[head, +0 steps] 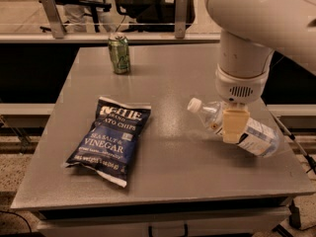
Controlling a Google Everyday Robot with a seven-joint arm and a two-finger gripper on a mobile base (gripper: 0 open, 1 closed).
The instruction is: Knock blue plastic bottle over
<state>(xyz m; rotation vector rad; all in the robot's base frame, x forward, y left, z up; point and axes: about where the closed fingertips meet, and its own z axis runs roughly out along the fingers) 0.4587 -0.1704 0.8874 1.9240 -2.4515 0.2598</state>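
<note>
chip bag (111, 139): lies flat on the left half of the table (173, 78). dark blue with white print that reads sea salt & vinegar. its top end faces the far side and it sits slightly skewed.
green soda can (119, 53): upright near the far edge, left of centre, well apart from both the bag and the bottle.
table: grey top. the near edge and both near corners are in view; the underframe is cut off at the bottom.
blue plastic bottle (259, 137): on the right half of the table, near the right edge. it is tipped far over, almost on its side. the white cap points up and to the left, the base down and to the right. a white label with dark print covers the lower half.
gripper (233, 132): directly in front of the bottle's middle, tan end pointing straight down. it overlaps the bottle between the neck and the label and appears to be against it.
gripper opening: cannot tell from this view, nor whether it clasps the bottle or only presses on it.
arm (244, 58): white, coming down from the upper right. a round wrist with a small grille sits just above the gripper. the upper part is cut off by the top and right edges.
hidden or unclear: the bottle's middle band is behind the gripper. whether its base rests on the table top is hard to make out. the label print is too small to read.
background: a rail with metal posts stands behind the far edge, and beyond it the scene is dim.
</note>
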